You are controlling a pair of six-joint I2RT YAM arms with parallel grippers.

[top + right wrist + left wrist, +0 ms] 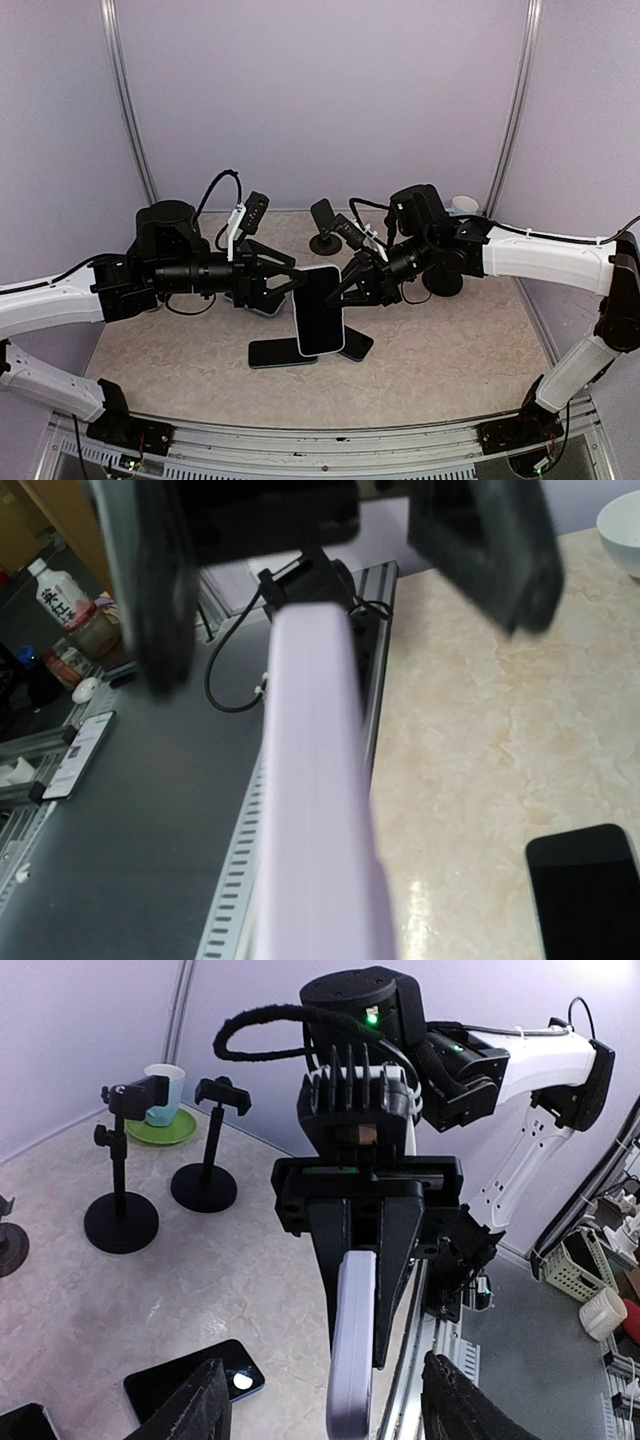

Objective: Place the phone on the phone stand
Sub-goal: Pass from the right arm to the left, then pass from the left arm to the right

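As the R gripper [344,290] is clenched on the phone [320,312], I see that phone held upright at centre frame in top view, w/ two dark handsets [283,352] flat on the worktop [450,340] just below it. L gripper [288,287] is released, fingers spread either side of the phone's edge w/o touching. Phone stand [325,230] sits upper centre, apart from the phone.

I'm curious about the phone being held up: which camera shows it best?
The top external view: the phone faces it, dark screen visible. In the left wrist view the phone is only a thin lilac edge; in the right wrist view, a blurred close-up edge.
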